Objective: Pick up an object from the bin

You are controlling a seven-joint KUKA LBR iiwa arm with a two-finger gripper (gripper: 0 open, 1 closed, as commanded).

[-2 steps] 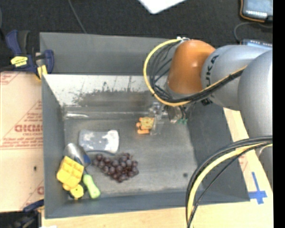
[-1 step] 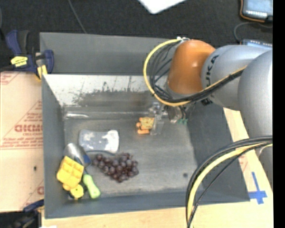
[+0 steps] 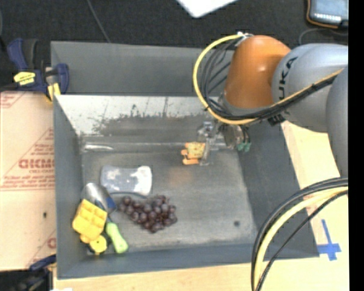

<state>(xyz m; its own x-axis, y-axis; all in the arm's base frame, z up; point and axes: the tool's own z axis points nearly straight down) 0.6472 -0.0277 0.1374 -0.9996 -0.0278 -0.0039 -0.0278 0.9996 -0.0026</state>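
Dark capitals run down the grey arm (image 3: 309,71), right beside its orange cover (image 3: 255,65): the letters "UKA" read clearly, the end of the maker's name KUKA, its first letter hard to make out.

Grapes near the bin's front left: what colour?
The grapes are dark purple, clearest in the camera view.

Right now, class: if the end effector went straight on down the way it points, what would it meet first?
Probably the small orange-and-yellow thing lying right at the end effector, near the back wall; after that, the bin floor. Depth is unclear from above.
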